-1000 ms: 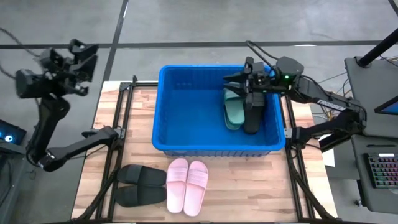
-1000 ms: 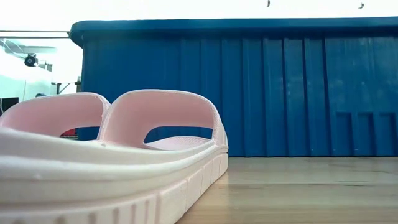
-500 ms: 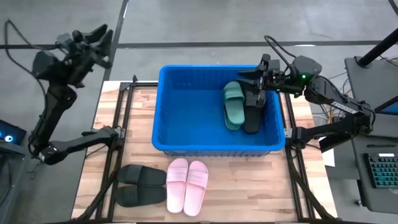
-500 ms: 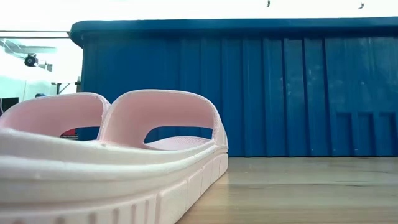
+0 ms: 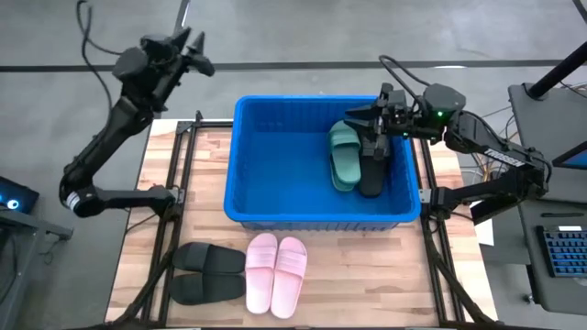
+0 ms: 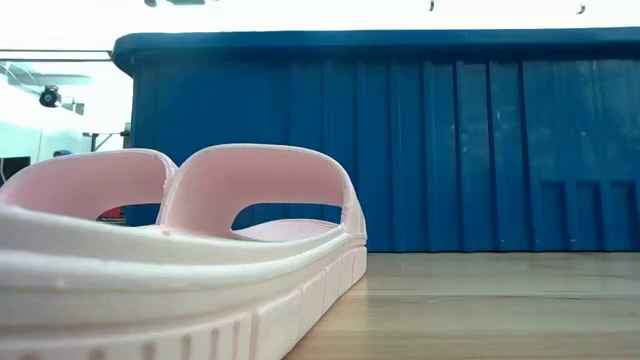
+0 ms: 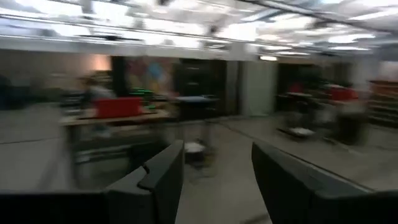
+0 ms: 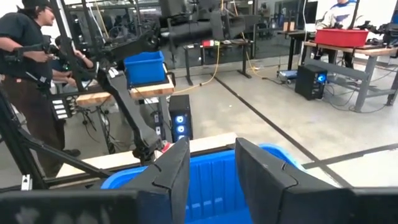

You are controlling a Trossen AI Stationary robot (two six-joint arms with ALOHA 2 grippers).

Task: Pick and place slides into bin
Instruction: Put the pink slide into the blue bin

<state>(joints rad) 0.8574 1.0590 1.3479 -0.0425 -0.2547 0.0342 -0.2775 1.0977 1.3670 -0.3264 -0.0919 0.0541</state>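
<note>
Right gripper (image 5: 359,121) over the bin, fingers parted and holding nothing.

Parted too on the left gripper (image 5: 194,53), raised beyond the table's far left corner, at about 10 o'clock from the blue bin (image 5: 275,216), well apart from every slide. Directly beneath the right gripper, toward 6 o'clock inside the bin's right half: green slides (image 5: 344,156) and black slides (image 5: 373,165), side by side and touching. Outside the bin on the wooden table (image 5: 367,275), at its 6 to 7 o'clock: pink slides (image 5: 276,273), with another black pair (image 5: 207,273) just at their 9 o'clock.
</note>
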